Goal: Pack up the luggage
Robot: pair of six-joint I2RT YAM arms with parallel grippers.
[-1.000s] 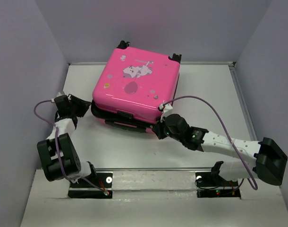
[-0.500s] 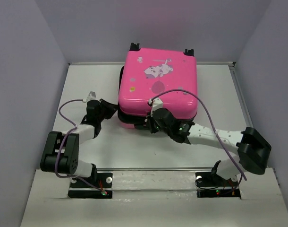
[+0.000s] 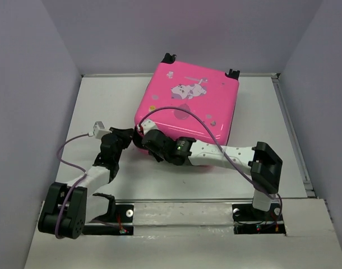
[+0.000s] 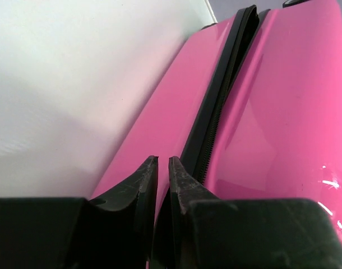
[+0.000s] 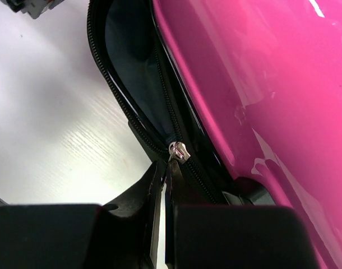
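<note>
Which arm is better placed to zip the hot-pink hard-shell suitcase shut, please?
The right: the right end effector is shut on the silver zipper pull beside the gap showing dark lining. The left end effector, nearly shut on nothing, sits by the open black zipper band of the hot-pink hard-shell suitcase.

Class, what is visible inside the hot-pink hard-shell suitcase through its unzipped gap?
Only dark fabric lining shows, beside black zipper teeth and the silver zipper slider. The hot-pink hard-shell suitcase covers any contents.

Overhead view looks down, wrist views close; all share the luggage (image 3: pixel 188 106)
</note>
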